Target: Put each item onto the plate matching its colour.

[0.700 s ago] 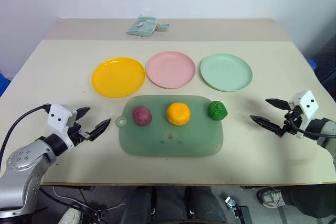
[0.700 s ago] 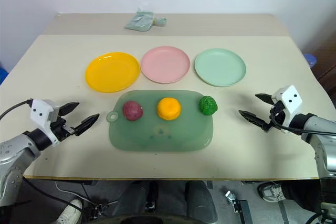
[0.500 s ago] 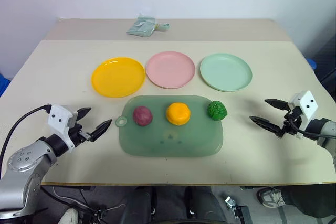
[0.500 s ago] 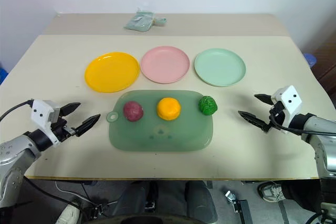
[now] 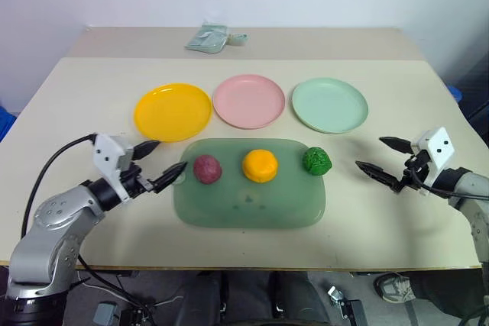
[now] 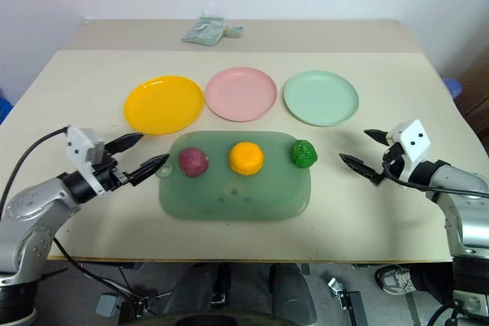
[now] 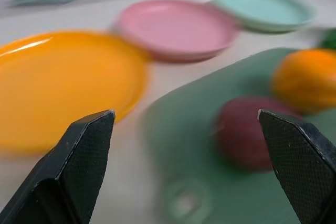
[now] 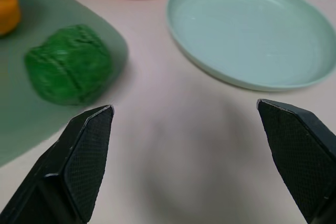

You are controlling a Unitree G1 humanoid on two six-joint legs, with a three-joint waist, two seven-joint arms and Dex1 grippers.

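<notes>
The left gripper [image 5: 162, 164] is hanging in the lower left of the frame with its jaws spread wide, its lower finger reaching the left edge of the green mat [image 5: 252, 208], just beside the maroon ball [image 5: 207, 169]. The right gripper [image 5: 388, 161] is hovering at the right edge of the frame, jaws equally wide and empty, near the bumpy green ball [image 5: 315, 160] but apart from it. The orange ball [image 5: 260, 166] is sitting between the other two, all three lying in a row along the upper part of the mat at centre frame. Above the mat, the yellow-orange plate [image 5: 173, 112], the pink plate [image 5: 248, 101] and the mint green plate [image 5: 330, 104] are lying bare in a row on the counter [image 5: 84, 89].

The step in hand appears to be the left gripper closing in on the maroon ball, which probably belongs on the pink plate. To do it well, the gripper should be centring the ball between the fingers [image 7: 86, 156], as the left wrist view is showing it off toward one finger. Lowering until the pads are straddling the widest part, then squeezing gently, should be keeping the round toy from rolling into the orange ball. Lifting clear of the mat before swinging toward the plate would avoid dragging the mat.
</notes>
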